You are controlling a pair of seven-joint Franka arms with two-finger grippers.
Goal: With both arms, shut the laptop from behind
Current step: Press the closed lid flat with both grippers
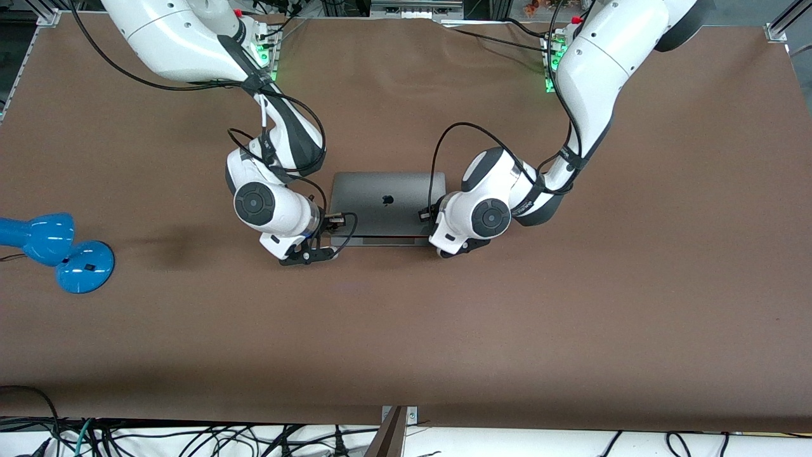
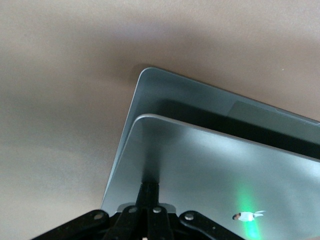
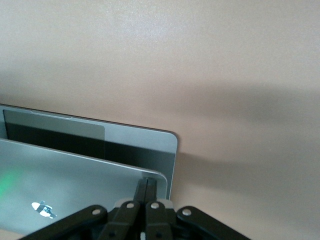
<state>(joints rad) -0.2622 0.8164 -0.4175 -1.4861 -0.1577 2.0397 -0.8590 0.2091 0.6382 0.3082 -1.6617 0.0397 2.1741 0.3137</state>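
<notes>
In the front view the laptop's keyboard and screen are hidden under its lowered lid; only a thin strip of the base shows at the lid's edge nearer the camera. The left hand and right hand, at the laptop's two ends, are mostly covered by their own wrists. Each wrist view cuts the laptop off at the frame edge. The blue lamp, well away from the laptop toward the right arm's end of the bench, is also cut off.

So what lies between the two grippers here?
The laptop: the shut left gripper and shut right gripper press its lid's two ends, per both wrist views.
</notes>
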